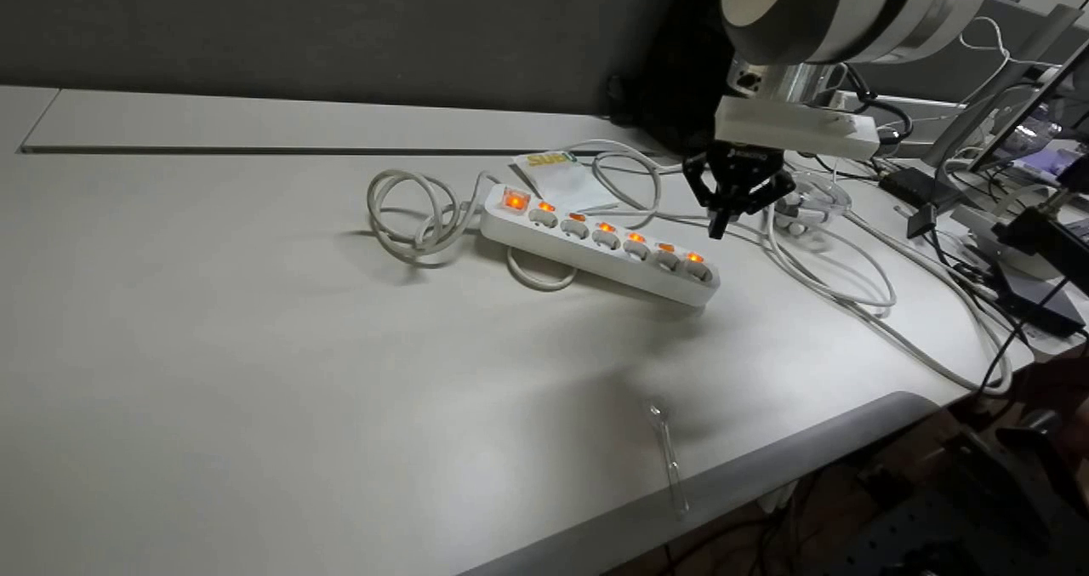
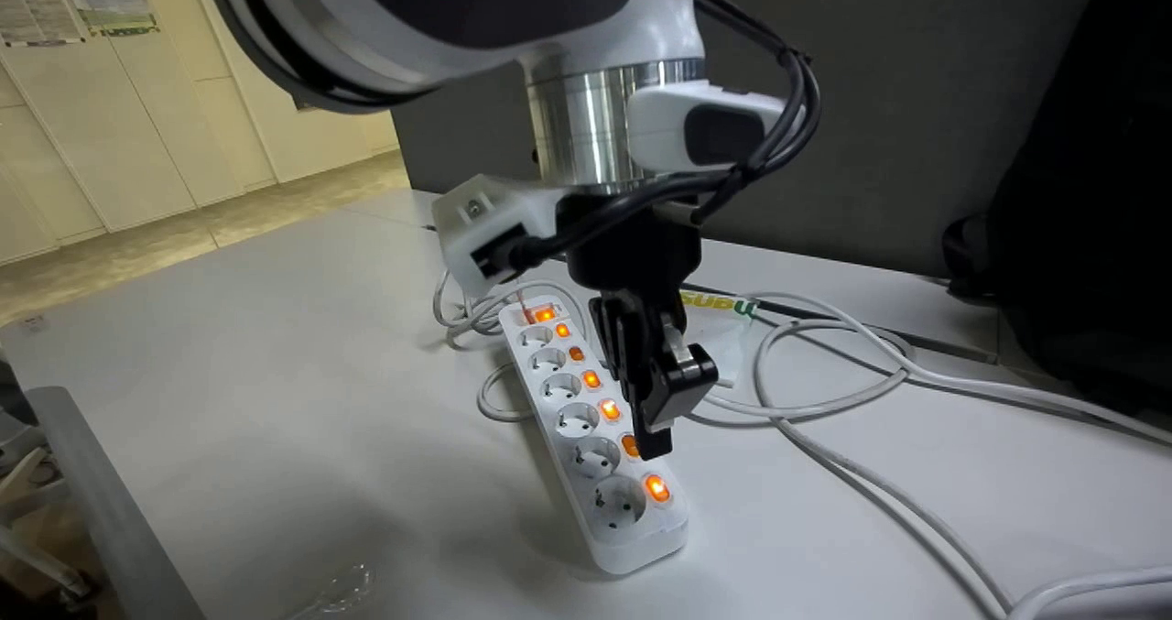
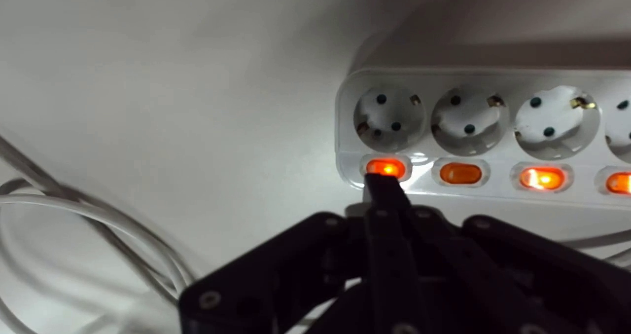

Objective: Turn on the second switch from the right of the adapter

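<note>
The adapter is a white power strip lying on the table, also visible in an exterior view and the wrist view. In both exterior views its second switch from the right end is dull orange and unlit; it shows fully in the wrist view. The end switch beside it glows. My gripper is shut, with nothing seen between its fingertips. It hangs over the strip's right end. In the wrist view its tip overlaps the end switch's lower edge.
White cables loop on both sides of the strip. A white paper bag lies behind it. A clear plastic item lies near the front edge. A dark partition stands behind the table. Electronics crowd the far right.
</note>
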Controlling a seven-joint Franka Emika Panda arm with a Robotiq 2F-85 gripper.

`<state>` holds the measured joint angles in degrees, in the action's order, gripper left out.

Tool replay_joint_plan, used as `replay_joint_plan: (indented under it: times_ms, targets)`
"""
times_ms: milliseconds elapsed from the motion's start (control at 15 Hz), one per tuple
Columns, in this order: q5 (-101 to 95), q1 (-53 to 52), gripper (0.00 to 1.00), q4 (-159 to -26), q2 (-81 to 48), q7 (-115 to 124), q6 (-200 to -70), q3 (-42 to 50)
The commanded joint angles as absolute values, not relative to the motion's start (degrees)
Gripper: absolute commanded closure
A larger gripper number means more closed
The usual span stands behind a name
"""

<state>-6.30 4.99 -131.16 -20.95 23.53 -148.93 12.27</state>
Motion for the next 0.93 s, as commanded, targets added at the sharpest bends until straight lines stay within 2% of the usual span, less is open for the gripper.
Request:
replay_joint_plan:
  times_ms: [0,867]
  targets:
    - [-4.0,3.8,1.0,-129.8,-22.7,25.4,-148.7,13.0]
    - [0.4,2.5,0.99,-128.1,-23.9,23.5,-148.9,12.7]
